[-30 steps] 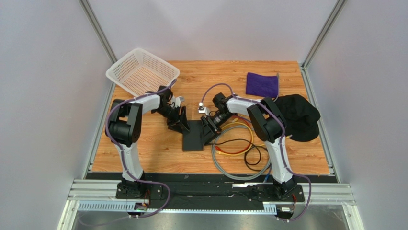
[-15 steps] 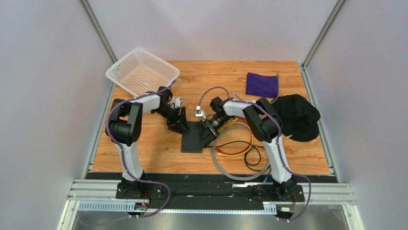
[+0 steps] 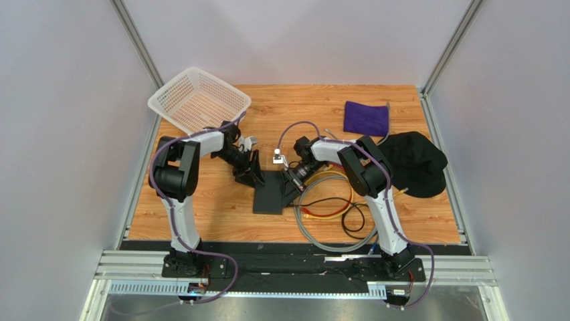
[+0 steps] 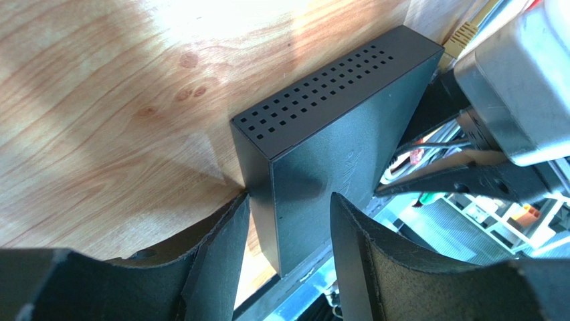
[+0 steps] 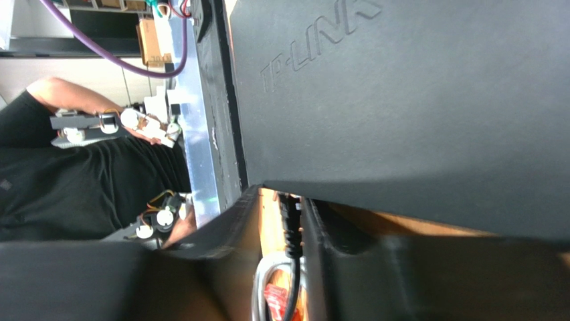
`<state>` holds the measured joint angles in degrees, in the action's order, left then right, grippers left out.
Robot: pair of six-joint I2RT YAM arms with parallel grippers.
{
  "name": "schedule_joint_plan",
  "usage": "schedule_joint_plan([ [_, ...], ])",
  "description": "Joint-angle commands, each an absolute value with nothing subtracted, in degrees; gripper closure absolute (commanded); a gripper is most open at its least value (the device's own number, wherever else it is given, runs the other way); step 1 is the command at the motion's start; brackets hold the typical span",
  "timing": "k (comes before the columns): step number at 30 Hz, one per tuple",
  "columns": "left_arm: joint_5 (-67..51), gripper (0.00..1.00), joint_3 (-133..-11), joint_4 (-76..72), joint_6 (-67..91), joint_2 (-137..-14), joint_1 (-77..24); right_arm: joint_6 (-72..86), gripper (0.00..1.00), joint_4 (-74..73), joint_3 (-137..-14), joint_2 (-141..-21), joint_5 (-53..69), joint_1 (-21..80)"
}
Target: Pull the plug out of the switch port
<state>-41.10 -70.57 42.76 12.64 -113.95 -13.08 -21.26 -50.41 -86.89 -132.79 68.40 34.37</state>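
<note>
The switch [image 3: 269,192] is a flat black box on the wooden table; it also shows in the left wrist view [image 4: 334,114] and the right wrist view [image 5: 401,87]. My left gripper [image 3: 252,172] is open, and its jaws straddle the switch's far left corner [image 4: 289,200]. My right gripper [image 3: 292,182] is at the switch's right edge. In the right wrist view its fingers stand narrowly apart [image 5: 279,200] around a thin black plug [image 5: 291,227] that goes into the switch's edge. The right finger touches the plug and a small gap shows on the left.
A coil of grey, yellow and black cables [image 3: 328,214] lies right of the switch. A white basket [image 3: 199,99] stands at the back left. A purple cloth [image 3: 366,118] and a black cap [image 3: 416,162] lie at the right.
My right gripper has moved a little toward the front, still at the switch's right edge. The switch has shifted slightly left. The left gripper has barely moved.
</note>
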Motion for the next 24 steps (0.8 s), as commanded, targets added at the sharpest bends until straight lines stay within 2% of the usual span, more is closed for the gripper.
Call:
schedule_joint_plan([
  [1,-36.39,0.42,-69.7,40.43,9.67,-116.81,-13.71,-28.12,0.79,-45.62,-83.67,-138.25,60.64,36.21],
  [10,-36.56,0.42,-69.79,40.69,9.41,-116.63,-13.71,-29.27,0.86,-45.7,-82.97,-136.32,62.22,36.12],
  [11,-36.48,0.42,-69.79,40.69,9.32,-116.63,-13.71,-29.27,0.92,-45.7,-82.88,-136.14,62.49,36.12],
  [14,-36.82,0.42,-69.87,40.61,8.79,-116.63,-13.62,-30.06,0.96,-46.76,-83.58,-135.79,65.03,35.51],
  [16,-38.05,0.41,-69.79,40.34,8.18,-116.54,-13.45,-30.32,0.91,-48.07,-84.81,-136.14,67.49,34.46],
  [17,-38.93,0.41,-69.61,40.08,7.91,-116.54,-13.1,-30.76,0.71,-49.82,-85.25,-136.32,68.54,34.19],
  [18,-40.76,0.41,-69.52,39.73,7.82,-116.46,-13.01,-31.2,0.64,-50.53,-86.82,-136.84,69.08,34.02],
  [19,-41.39,0.41,-69.43,39.55,8.08,-116.37,-12.92,-31.46,0.67,-51.41,-87.71,-137.19,68.65,34.01],
  [22,-42.98,0.41,-69.43,39.02,8.52,-116.19,-12.92,-29.89,0.93,-52.47,-89.73,-138.95,68.38,34.1],
  [24,-42.8,0.41,-69.61,39.29,8.44,-116.02,-12.92,-29.01,1.0,-52.47,-90.52,-140.0,67.59,34.19],
])
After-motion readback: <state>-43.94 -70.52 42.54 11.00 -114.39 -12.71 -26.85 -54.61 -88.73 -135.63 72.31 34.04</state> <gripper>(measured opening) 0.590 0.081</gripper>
